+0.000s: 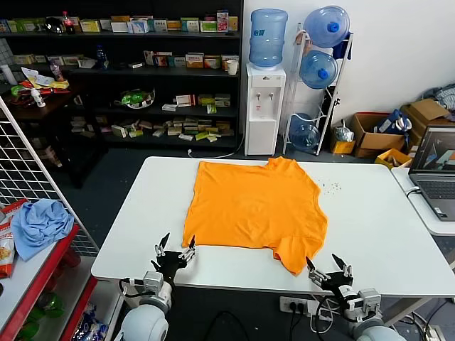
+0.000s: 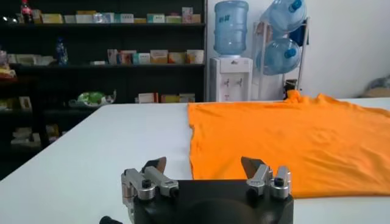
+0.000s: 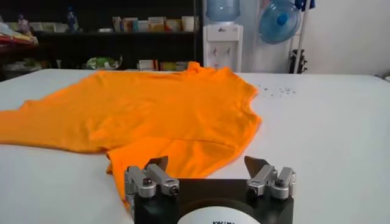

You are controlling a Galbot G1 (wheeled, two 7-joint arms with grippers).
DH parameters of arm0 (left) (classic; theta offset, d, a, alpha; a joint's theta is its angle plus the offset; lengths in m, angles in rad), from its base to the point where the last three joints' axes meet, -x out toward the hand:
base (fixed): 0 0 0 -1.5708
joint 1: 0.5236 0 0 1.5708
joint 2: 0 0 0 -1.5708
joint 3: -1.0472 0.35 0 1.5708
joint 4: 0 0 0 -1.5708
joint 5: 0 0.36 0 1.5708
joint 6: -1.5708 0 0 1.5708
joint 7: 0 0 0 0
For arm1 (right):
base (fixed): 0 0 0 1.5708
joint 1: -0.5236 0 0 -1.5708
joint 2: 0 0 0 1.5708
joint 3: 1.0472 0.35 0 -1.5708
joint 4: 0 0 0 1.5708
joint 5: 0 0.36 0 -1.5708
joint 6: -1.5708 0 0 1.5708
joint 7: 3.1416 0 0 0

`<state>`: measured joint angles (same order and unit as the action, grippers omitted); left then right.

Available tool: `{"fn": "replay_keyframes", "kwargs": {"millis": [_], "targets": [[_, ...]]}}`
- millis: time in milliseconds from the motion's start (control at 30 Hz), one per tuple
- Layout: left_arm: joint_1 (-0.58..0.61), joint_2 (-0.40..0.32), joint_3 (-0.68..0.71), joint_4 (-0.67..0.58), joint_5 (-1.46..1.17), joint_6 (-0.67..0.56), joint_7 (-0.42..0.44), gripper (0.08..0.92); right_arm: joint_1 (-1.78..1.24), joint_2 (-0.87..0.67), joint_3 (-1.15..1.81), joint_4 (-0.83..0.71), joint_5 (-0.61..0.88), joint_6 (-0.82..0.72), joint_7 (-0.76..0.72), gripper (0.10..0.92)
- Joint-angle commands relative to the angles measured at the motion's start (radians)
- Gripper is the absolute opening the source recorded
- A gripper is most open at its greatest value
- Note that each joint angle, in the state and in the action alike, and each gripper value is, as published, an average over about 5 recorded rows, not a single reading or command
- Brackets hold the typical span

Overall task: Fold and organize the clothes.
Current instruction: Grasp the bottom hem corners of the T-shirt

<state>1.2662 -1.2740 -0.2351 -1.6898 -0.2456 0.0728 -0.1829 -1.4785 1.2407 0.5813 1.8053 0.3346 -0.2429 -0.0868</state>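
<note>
The orange T-shirt (image 1: 256,206) lies flat on the white table (image 1: 370,234), plain side up, collar toward the right and one sleeve hanging toward the front right. It also shows in the left wrist view (image 2: 292,140) and the right wrist view (image 3: 152,115). My left gripper (image 1: 175,250) is open at the table's front edge, just before the shirt's front left corner. My right gripper (image 1: 328,268) is open at the front edge, beside the front sleeve. Both are empty, as the left wrist view (image 2: 204,167) and the right wrist view (image 3: 207,164) show.
A laptop (image 1: 437,170) sits on a side table at the right. A light blue cloth (image 1: 39,224) lies on a red shelf at the left. Small dark specks (image 1: 328,186) dot the table by the shirt's far shoulder. Shelves and a water dispenser (image 1: 264,106) stand behind.
</note>
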Motion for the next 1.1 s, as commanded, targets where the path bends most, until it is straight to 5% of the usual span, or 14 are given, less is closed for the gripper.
{"fn": "replay_keyframes", "kwargs": {"millis": [33,800,933,1100], "targets": [[-0.024,0.006,0.006,0.003,0.009,0.119,0.022,0.823,0.013,0.001,-0.017,-0.006,0.008,-0.037,0.061,0.823],[-0.097,0.018,0.028,0.06,-0.061,0.218,0.04,0.821,0.124,0.037,-0.105,-0.056,0.051,-0.11,0.141,0.807],[-0.111,0.015,0.027,0.084,-0.065,0.212,0.045,0.787,0.134,0.045,-0.112,-0.066,0.05,-0.123,0.149,0.715],[-0.11,0.013,0.029,0.092,-0.06,0.2,0.056,0.649,0.143,0.051,-0.114,-0.072,0.052,-0.142,0.165,0.567]]}}
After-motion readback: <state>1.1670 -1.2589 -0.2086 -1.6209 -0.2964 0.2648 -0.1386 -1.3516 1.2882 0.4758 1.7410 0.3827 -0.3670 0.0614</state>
